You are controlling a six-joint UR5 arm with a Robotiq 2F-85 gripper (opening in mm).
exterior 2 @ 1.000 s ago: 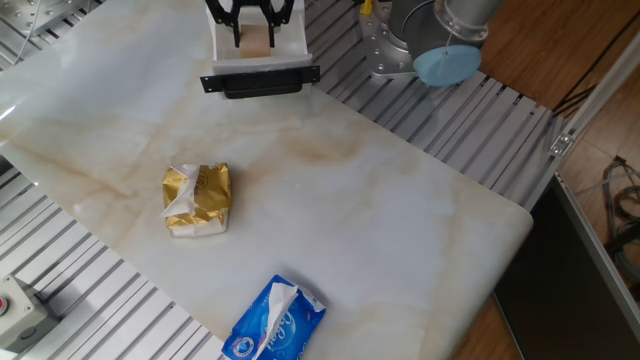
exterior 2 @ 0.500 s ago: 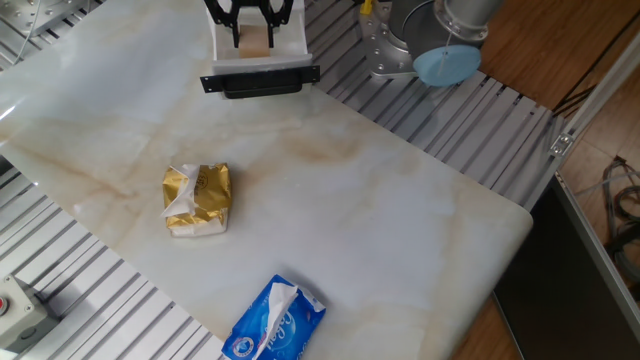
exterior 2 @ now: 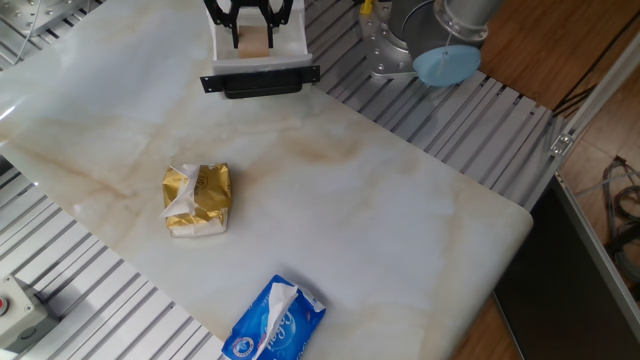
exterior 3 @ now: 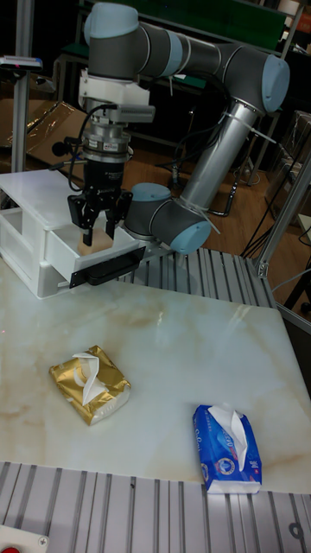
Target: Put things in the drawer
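The wooden cube (exterior 3: 97,238) sits between the two black fingers of the gripper (exterior 3: 98,230), low inside the open tray of the drawer (exterior 3: 52,244), which stands pulled out at the far edge of the marble table (exterior 2: 380,220). Across the last second nothing in the fixed view has shifted: the gripper (exterior 2: 252,32) hangs at the same spot over the tray, the cube (exterior 2: 255,40) shows the same tan face between the fingers, and the drawer (exterior 2: 260,62) front has not moved. That stillness suggests the arm has paused at the bottom of its placing move, with the cube either resting on the tray floor or just above it; the pictures do not settle which. The fingers stand close on either side of the cube and seem to pinch it, though whether they have begun to let go is too fine to tell. The likely next step is to spread the fingers and lift straight up, clear of the tray walls. The gold foil packet (exterior 2: 198,199) and the blue-and-white tissue pack (exterior 2: 274,320) lie on the table well apart from the drawer, untouched.
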